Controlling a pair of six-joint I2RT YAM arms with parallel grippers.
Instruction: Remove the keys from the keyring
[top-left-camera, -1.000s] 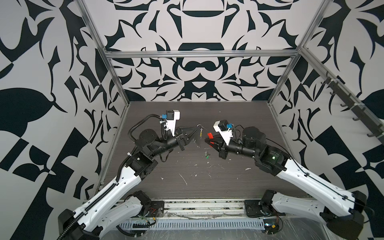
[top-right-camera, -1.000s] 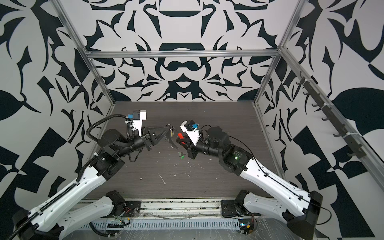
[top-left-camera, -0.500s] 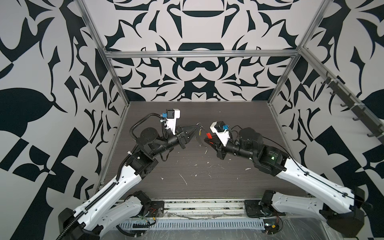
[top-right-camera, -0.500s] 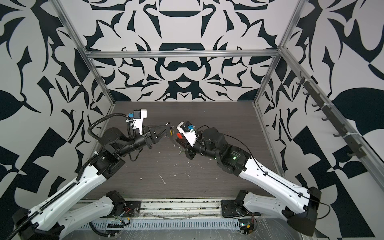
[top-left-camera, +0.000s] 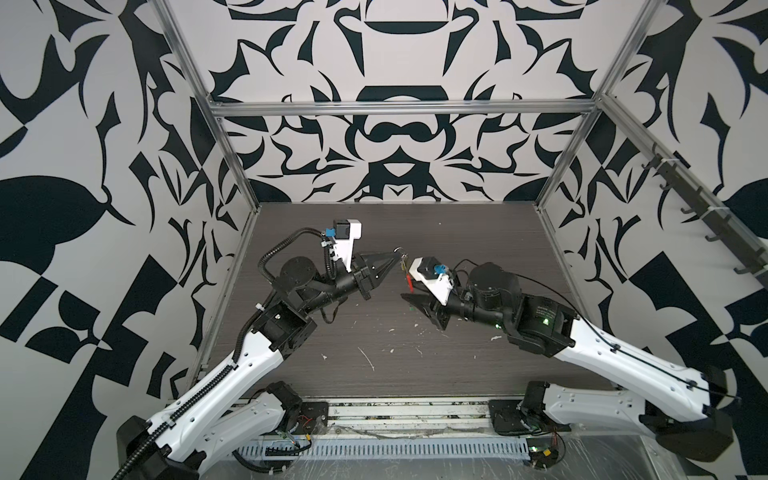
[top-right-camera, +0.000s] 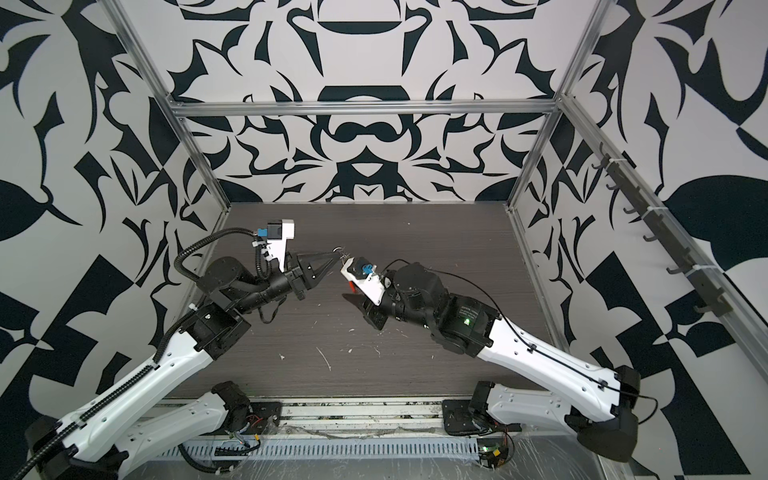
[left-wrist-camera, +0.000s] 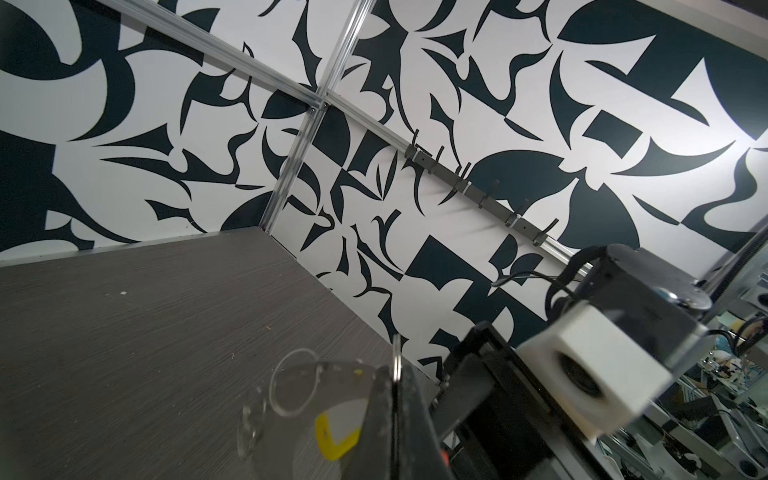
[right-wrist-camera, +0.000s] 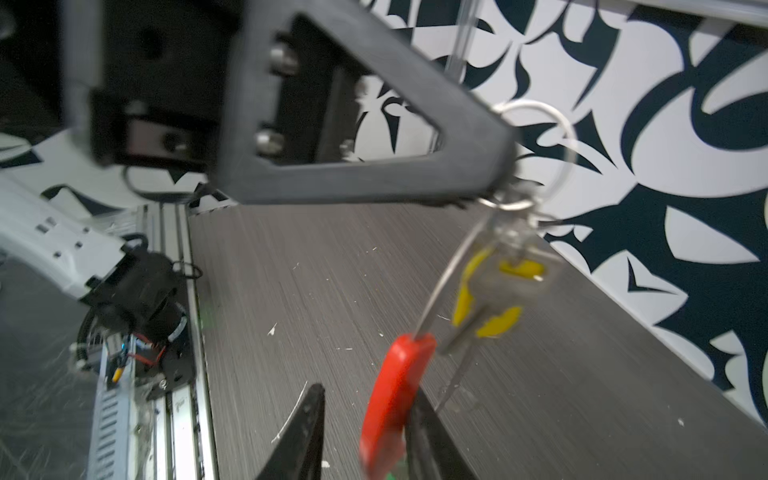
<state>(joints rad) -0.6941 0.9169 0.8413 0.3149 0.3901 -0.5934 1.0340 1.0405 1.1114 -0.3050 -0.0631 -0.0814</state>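
My left gripper (top-left-camera: 394, 254) (top-right-camera: 334, 255) is shut on the thin metal keyring (right-wrist-camera: 536, 145) and holds it above the table. In the left wrist view the ring's edge (left-wrist-camera: 397, 361) sticks out between the closed fingers. A yellow key (right-wrist-camera: 494, 286) (left-wrist-camera: 332, 432) hangs below on a small loop, blurred. The keyring's red part (right-wrist-camera: 395, 395) (top-left-camera: 410, 282) dangles between the fingers of my right gripper (right-wrist-camera: 370, 436) (top-left-camera: 409, 297), which is open; the red leans on one finger (right-wrist-camera: 432, 436). A green speck (right-wrist-camera: 395, 474) shows under the red; I cannot tell what it is.
White scraps and flecks (top-left-camera: 365, 357) lie on the dark wood-grain table (top-left-camera: 478, 249). Patterned walls with metal frame posts (top-left-camera: 232, 166) close in three sides. A rail of hooks (top-left-camera: 702, 216) runs along the right wall.
My right gripper has opened and let go of the red part, which now hangs loose between its fingers. Both arms shifted slightly; the left still holds the keyring.
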